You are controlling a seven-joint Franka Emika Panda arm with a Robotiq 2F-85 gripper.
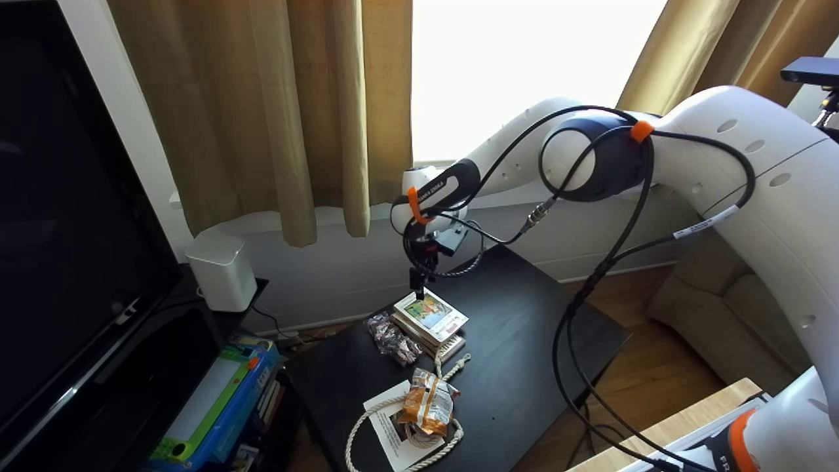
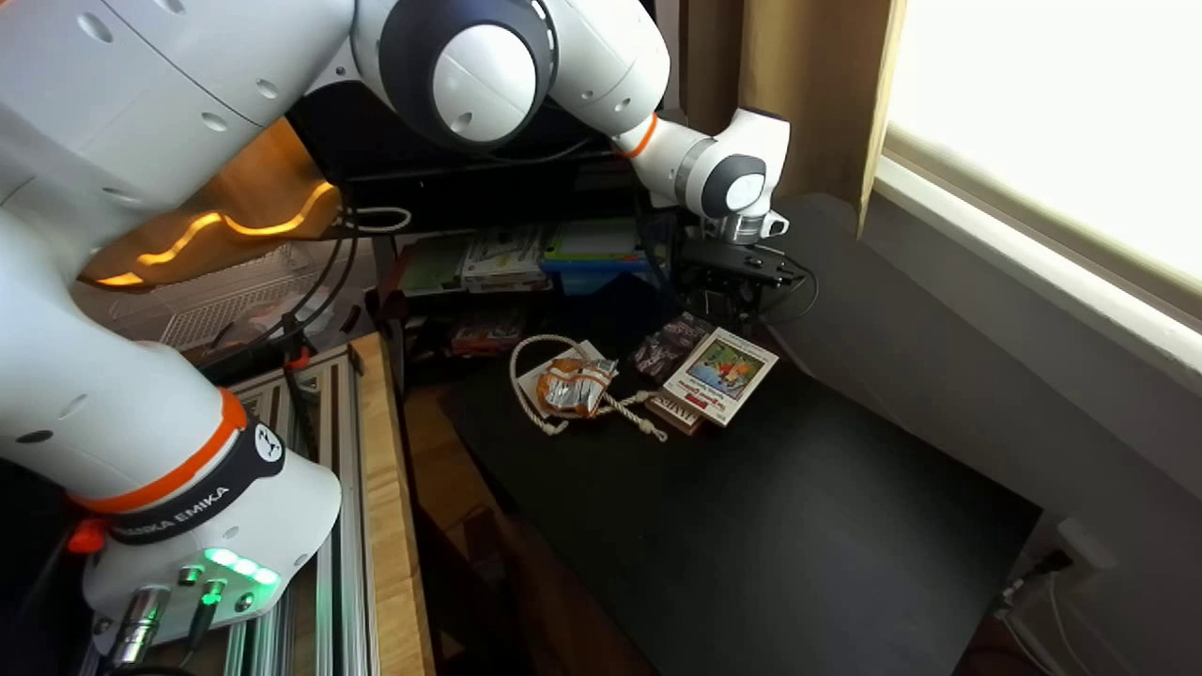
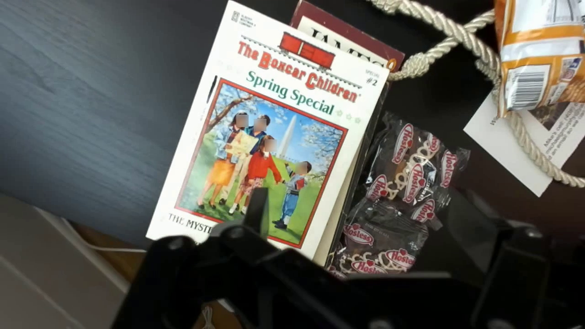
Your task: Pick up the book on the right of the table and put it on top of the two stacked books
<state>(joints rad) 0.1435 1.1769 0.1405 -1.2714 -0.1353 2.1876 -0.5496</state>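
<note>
Wrist view: I find the tool (image 3: 363, 201) with its jaws standing wide apart. 1 jaw overlaps the lower part of the book (image 3: 269, 151) in this view; whether it touches the cover I cannot tell. The book lies flat, cover up, on top of the stacked books (image 3: 349, 34). Its lettering reads "The Boxcar Children Spring Special", "#2". A maroon-bordered corner lettered "JAMES" projects from beneath. The rest of the pile is largely covered, so I cannot confirm its count from this view.

Just beside the pile I note 2 snack packs (image 3: 406, 169) in clear wrap, marked "Hostess". Near them, an orange-and-white packet (image 3: 544, 50) lies over a cream rope (image 3: 417, 66) and a printed white sheet (image 3: 507, 141).

In both exterior views the pile rests on the black worktop (image 2: 798, 545), and the arm (image 2: 610, 56) reaches across to it. From those cameras I see the tool at the book's far end. In an exterior view, 3 green lights (image 2: 244, 566) are lit at the arm's base.
</note>
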